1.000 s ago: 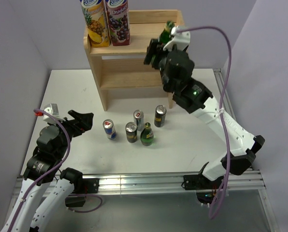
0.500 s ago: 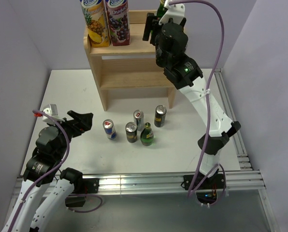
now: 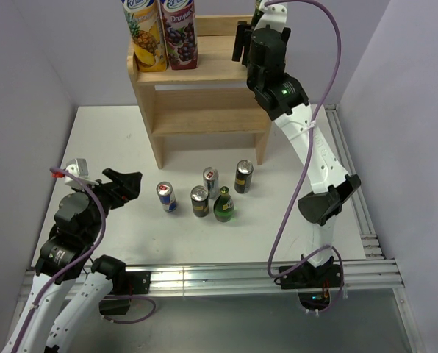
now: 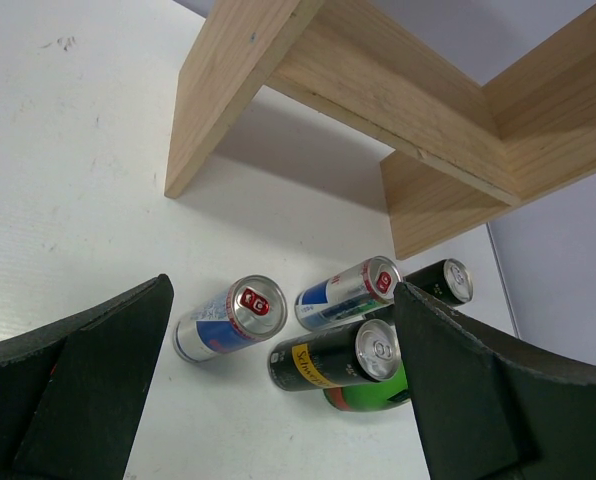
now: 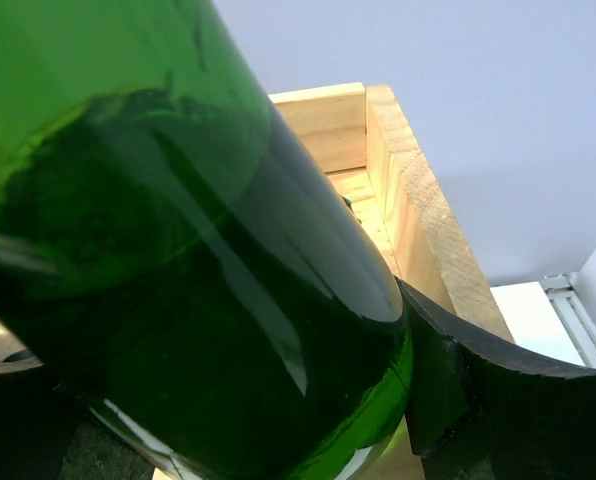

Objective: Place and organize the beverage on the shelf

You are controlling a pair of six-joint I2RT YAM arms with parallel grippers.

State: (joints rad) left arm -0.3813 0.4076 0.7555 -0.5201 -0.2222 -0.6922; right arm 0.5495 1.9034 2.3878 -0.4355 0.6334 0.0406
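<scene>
The light-wood shelf (image 3: 204,73) stands at the back of the table. Two juice cartons (image 3: 160,33) stand on the left of its top board. My right gripper (image 3: 250,37) is shut on a green glass bottle (image 5: 178,260) and holds it over the right end of the top board (image 5: 418,200); only the bottle's top (image 3: 258,6) shows in the top view. On the table stand a blue can (image 3: 167,196), two silver-topped cans (image 3: 210,180), a black can (image 3: 243,176) and a second green bottle (image 3: 223,206). My left gripper (image 3: 127,184) is open, left of the cans.
The white table (image 3: 116,140) has metal rails at its near edge (image 3: 226,276) and right side (image 3: 351,176). Purple walls close in on the left, back and right. The shelf's lower board (image 3: 204,118) holds nothing that I can see.
My right arm has carried the green bottle rightward along the top of the shelf and further back. The left arm and the cans have not moved.
</scene>
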